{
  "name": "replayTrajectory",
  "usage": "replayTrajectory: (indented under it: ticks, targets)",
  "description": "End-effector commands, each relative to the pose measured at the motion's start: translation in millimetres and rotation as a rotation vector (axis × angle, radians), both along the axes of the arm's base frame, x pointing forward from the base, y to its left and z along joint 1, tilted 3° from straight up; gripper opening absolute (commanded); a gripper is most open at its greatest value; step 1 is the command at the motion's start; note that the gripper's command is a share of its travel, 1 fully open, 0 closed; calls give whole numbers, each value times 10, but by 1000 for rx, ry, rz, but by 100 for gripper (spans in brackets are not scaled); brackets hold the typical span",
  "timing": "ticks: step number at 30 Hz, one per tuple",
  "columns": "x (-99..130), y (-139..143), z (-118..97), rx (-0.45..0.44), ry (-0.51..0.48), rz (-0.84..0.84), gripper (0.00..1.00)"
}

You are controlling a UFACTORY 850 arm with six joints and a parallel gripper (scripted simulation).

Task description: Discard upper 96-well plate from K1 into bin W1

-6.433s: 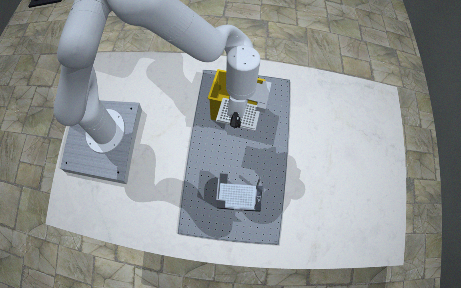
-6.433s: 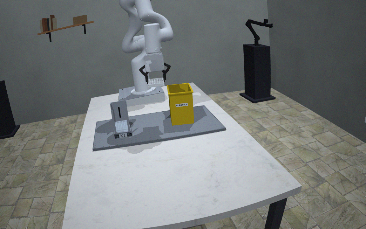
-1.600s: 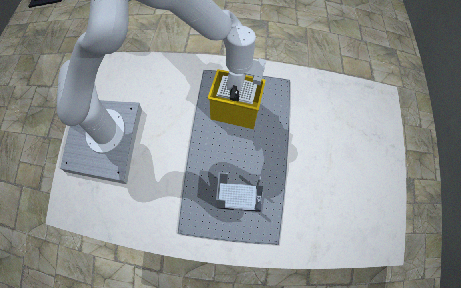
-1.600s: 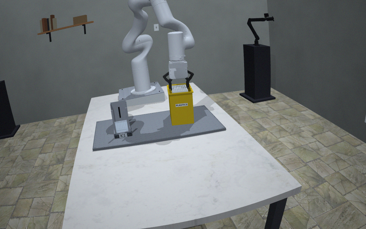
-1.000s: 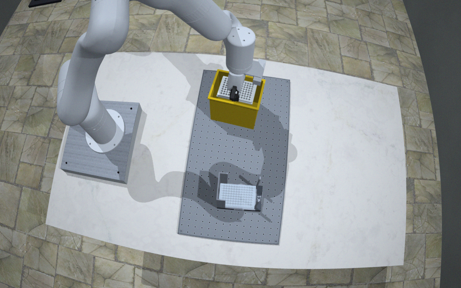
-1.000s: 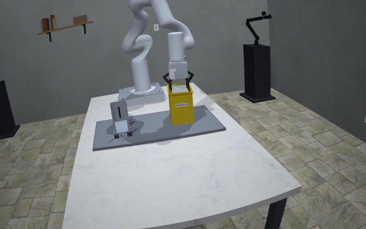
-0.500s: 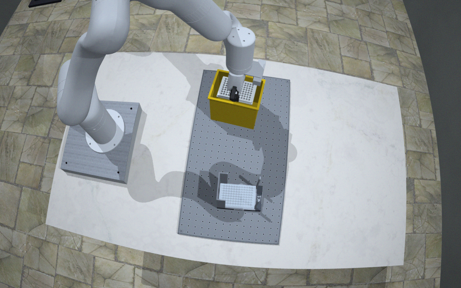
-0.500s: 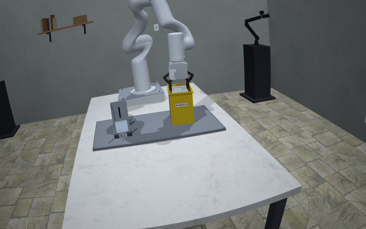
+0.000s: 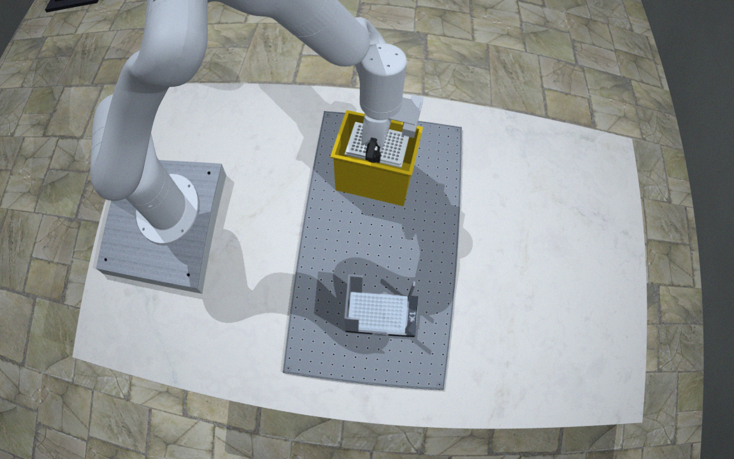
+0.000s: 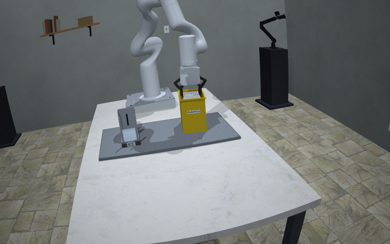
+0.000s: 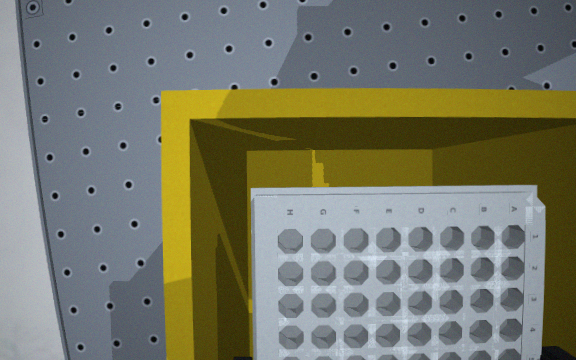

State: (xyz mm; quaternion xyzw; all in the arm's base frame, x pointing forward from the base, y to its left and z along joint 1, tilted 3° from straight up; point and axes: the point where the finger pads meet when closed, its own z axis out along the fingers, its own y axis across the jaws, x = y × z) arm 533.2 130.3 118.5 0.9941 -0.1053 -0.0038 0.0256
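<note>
My gripper is shut on a white 96-well plate and holds it flat at the mouth of the yellow plastics bin W1. In the exterior view the plate sits level with the bin's rim, with the black fingers on either side, and the bin stands upright. The wrist view shows the plate over the bin's open inside. The stack rack K1 stands at the near end of the grey pegboard and holds one white plate.
The bin and rack stand on a grey perforated baseplate on a white table. The arm's grey base block sits to the left. Black pedestals with other arms stand on the floor away from the table.
</note>
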Motion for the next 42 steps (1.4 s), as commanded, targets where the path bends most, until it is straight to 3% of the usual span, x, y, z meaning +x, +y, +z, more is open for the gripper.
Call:
replayTrajectory:
  ticks: [1, 20, 21, 42]
  targets:
    - [9, 2, 0, 1, -2, 0, 0]
    - [8, 1, -25, 1, -2, 0, 0]
    - [8, 1, -31, 1, -2, 0, 100]
    - [9, 1, -31, 1, -2, 0, 100]
